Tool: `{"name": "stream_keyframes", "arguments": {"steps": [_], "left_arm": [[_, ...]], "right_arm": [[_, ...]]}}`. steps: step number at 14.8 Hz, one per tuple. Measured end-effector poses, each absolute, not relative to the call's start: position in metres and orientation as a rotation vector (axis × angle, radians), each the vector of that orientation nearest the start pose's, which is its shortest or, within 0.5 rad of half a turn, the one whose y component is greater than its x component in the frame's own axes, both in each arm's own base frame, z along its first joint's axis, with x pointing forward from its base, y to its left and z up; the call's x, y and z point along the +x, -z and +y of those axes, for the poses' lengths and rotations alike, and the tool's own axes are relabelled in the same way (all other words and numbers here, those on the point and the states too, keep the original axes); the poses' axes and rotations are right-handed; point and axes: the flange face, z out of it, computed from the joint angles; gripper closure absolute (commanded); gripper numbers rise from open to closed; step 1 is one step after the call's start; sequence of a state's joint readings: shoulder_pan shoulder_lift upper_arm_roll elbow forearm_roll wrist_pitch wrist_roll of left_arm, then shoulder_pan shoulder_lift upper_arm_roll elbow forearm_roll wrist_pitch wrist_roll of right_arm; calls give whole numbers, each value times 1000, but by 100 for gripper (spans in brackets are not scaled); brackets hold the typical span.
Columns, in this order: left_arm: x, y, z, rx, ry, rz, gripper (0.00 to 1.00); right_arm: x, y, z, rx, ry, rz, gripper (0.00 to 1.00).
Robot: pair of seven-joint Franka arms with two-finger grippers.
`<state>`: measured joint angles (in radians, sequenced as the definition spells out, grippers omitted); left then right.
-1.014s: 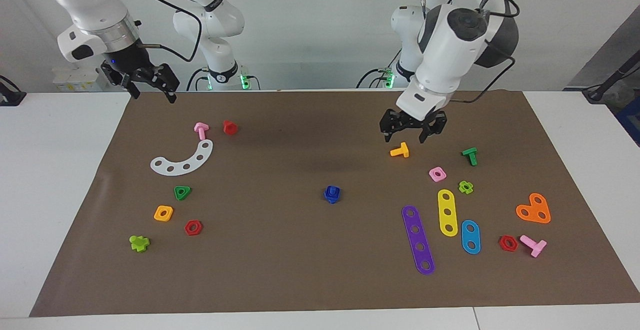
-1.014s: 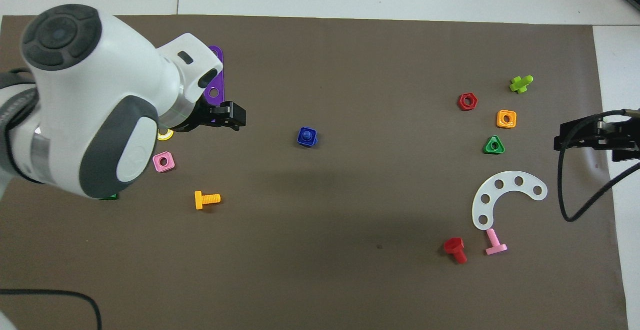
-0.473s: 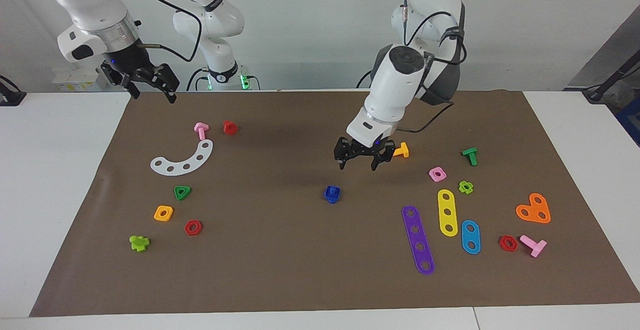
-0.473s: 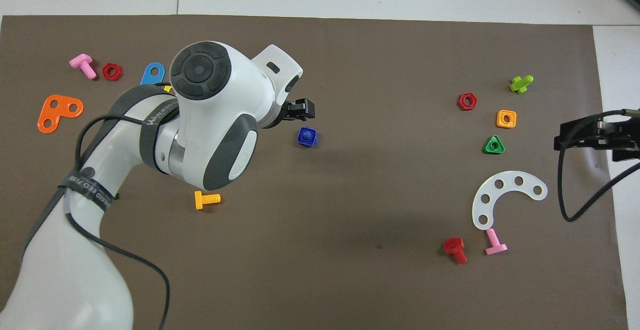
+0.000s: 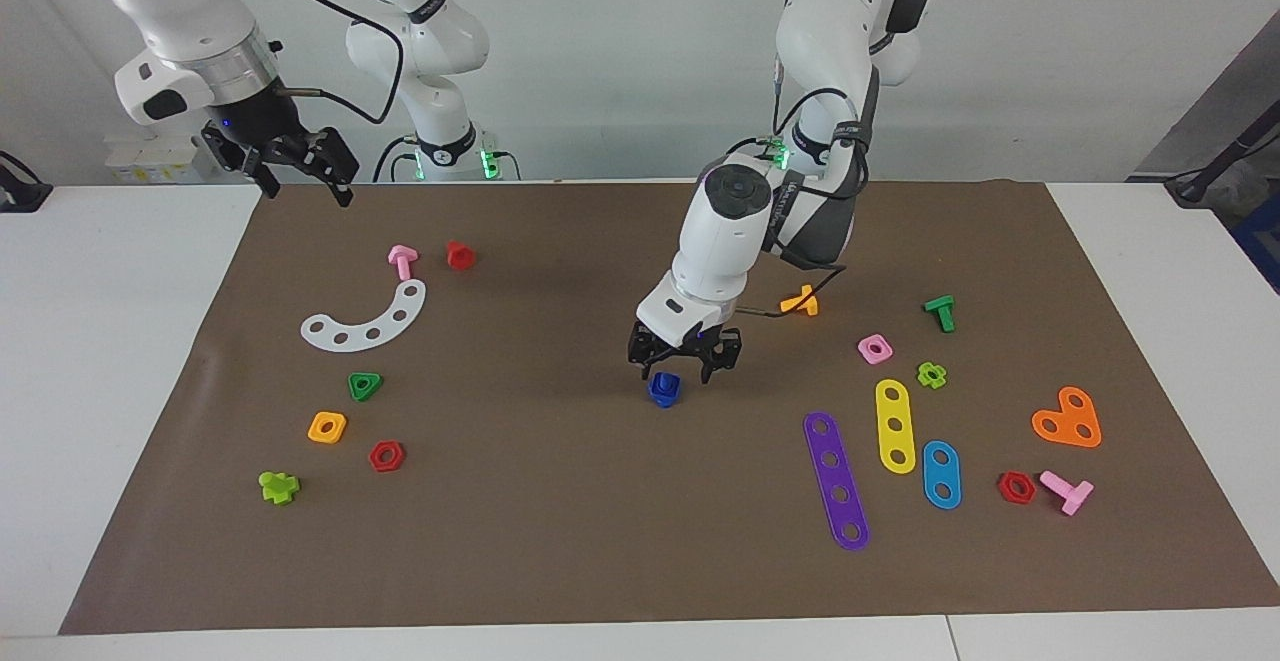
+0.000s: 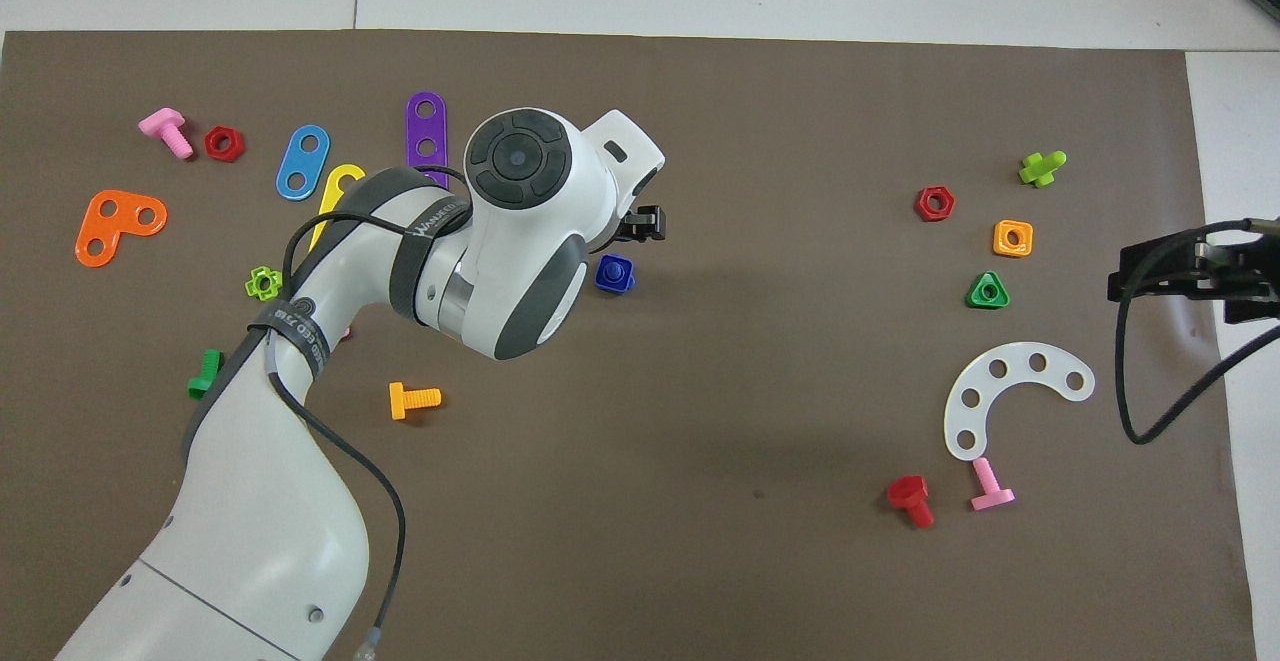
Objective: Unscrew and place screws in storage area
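The dark-blue screw [image 5: 664, 388], a bolt sitting in its square nut, stands upright in the middle of the brown mat; it also shows in the overhead view [image 6: 614, 274]. My left gripper [image 5: 682, 368] hovers open just above it, jaws spread and pointing down, not touching it. In the overhead view the left wrist hides most of the gripper and only one finger [image 6: 646, 226] shows beside the screw. My right gripper [image 5: 297, 179] waits open in the air over the mat's edge at the right arm's end [image 6: 1190, 276].
An orange bolt [image 5: 801, 302], pink nut [image 5: 875, 348], green bolt [image 5: 940, 312] and coloured perforated strips [image 5: 836, 479] lie toward the left arm's end. A white curved strip [image 5: 368, 319], pink bolt, red bolt, and green, orange and red nuts lie toward the right arm's end.
My left arm has swung from over the orange bolt toward the mat's middle and lowered until its gripper is just above the blue screw. The right arm has not moved.
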<state>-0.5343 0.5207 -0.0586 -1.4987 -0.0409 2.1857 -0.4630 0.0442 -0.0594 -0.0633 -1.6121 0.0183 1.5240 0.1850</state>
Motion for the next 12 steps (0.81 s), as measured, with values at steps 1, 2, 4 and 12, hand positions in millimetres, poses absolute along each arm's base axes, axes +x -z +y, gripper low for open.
{"name": "stream_keyframes", "arguments": {"steps": [1,2,4,12], "left_arm": [[596,-380,-395,-3267,185,166,14],[597,-375,-396,-3266,194,170,15],[594,-361,-396,-3264,202,178,17],[570,-331,-412,-3238,163,252,20]], "right_arm": [[531,-633,-9,-3105,-48,317,0],[531,-633,-9,-3105,-48,317,0],[531,-633,-9,-3105,-48,317,0],[531,-633,-9,-3105,-48,317,0]]}}
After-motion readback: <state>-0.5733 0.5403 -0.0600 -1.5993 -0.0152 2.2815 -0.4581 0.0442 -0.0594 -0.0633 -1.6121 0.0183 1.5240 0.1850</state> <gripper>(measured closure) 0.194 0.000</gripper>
